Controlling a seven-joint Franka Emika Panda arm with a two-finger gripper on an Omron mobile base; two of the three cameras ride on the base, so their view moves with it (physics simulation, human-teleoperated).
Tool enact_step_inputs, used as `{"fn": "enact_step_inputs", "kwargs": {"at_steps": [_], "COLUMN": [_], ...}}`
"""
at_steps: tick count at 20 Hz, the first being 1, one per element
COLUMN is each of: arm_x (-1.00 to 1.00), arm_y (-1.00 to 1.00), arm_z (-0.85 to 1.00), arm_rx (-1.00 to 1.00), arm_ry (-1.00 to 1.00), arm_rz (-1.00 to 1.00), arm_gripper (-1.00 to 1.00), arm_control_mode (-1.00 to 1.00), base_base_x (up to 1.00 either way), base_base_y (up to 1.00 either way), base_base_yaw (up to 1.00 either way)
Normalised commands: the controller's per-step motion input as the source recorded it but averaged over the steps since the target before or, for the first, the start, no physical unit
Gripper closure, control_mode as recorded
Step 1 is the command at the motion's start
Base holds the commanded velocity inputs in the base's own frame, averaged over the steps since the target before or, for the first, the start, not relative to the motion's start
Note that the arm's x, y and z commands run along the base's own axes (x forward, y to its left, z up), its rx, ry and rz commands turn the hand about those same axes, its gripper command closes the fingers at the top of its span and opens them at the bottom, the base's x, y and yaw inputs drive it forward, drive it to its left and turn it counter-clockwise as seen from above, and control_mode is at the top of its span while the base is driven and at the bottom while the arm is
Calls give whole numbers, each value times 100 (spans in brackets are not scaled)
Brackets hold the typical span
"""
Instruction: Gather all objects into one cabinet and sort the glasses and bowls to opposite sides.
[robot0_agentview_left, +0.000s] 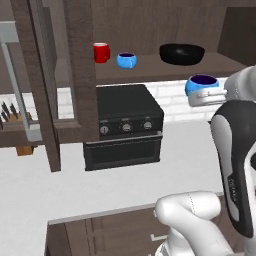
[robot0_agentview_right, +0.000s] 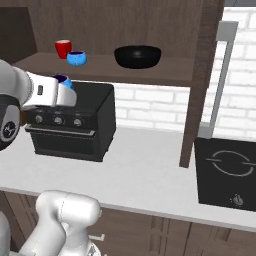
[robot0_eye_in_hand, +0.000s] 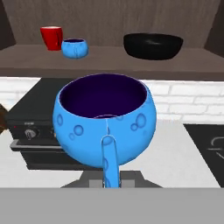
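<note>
A: Three things stand on the cabinet shelf (robot0_agentview_left: 150, 75): the red cup (robot0_agentview_left: 101, 52) at its left, a blue mug (robot0_agentview_left: 126, 60) just beside it, and the black bowl (robot0_agentview_left: 182, 53) well apart to the right.

B: And the second blue mug (robot0_eye_in_hand: 105, 124)?

A: Held in the air, upright, in front of the shelf's front edge and below it. The gripper (robot0_eye_in_hand: 110, 177) is clamped shut on its handle, as the hand view shows; the handle points straight back at the camera.

B: Where is there open room?

A: Bare shelf lies between the shelf mug and the bowl. The open cabinet door (robot0_agentview_left: 35, 85) with its grey bar handle (robot0_agentview_left: 17, 85) stands at the left in the left base view. The small black oven (robot0_agentview_left: 125, 127) sits on the white counter (robot0_agentview_left: 40, 185) under the shelf.

B: Anything one camera adds?

A: The right base view shows a black cooktop (robot0_agentview_right: 227, 172) on the counter to the right; the left base view shows a knife block (robot0_agentview_left: 17, 122) at the far left.
</note>
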Motion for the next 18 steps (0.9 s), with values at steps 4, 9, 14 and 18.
{"fn": "enact_step_inputs", "kwargs": {"at_steps": [4,9,14,18], "arm_x": [1,5,13,8], "arm_y": [28,36,35,17], "arm_z": [2,19,38,6], "arm_rx": [0,0,1,0], "arm_ry": [1,10,19,7], "arm_rz": [46,32,12,6], "arm_gripper": [100,100,100,100], "arm_control_mode": [-100,-100,-100,-100], "base_base_x": [0,0,0,0], "base_base_y": [0,0,0,0], "base_base_yaw": [0,0,0,0]}}
